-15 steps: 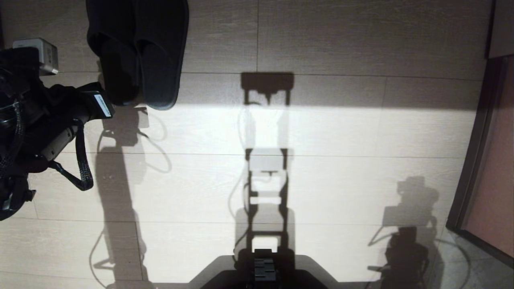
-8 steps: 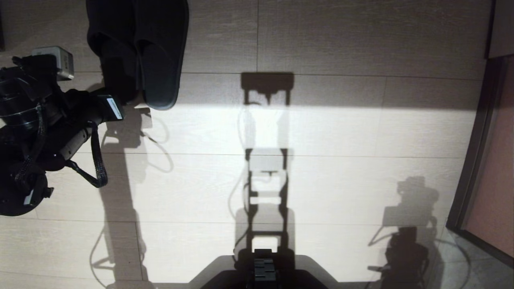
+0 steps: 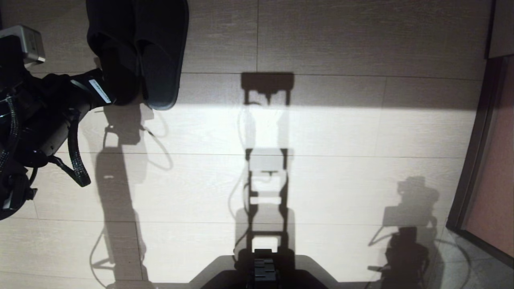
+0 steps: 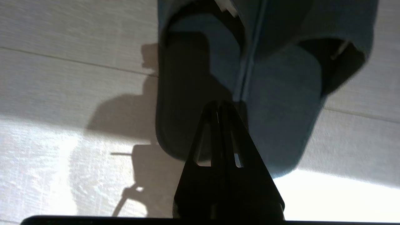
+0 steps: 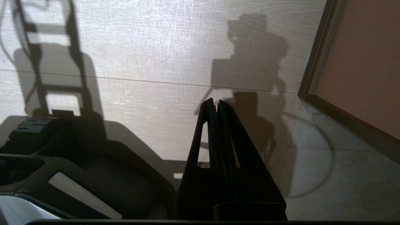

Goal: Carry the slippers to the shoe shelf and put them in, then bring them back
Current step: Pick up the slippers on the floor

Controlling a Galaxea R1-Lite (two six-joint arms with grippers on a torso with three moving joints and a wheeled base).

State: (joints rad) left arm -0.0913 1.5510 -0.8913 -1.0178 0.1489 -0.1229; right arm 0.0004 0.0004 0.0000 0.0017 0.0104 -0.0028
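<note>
The slippers (image 3: 138,52), a dark pair, lie side by side on the pale floor at the upper left of the head view, heels toward me. My left gripper (image 3: 112,94) hovers at the heel of the left slipper. In the left wrist view the left gripper (image 4: 220,104) is shut, its tips over the seam between the two slippers (image 4: 275,103), with nothing between the fingers. My right gripper (image 5: 215,103) is shut and empty, held well above the floor beside my base. The shoe shelf is out of view.
My base (image 3: 263,273) shows at the bottom centre, casting long shadows over the floor. A dark-framed reddish-brown panel (image 3: 496,168) stands along the right edge, with a strip of grey floor (image 3: 461,265) in front of it.
The left arm swung a little right, then back left and farther up to the left slipper's heel. The slippers have not moved. The right arm stayed still.
</note>
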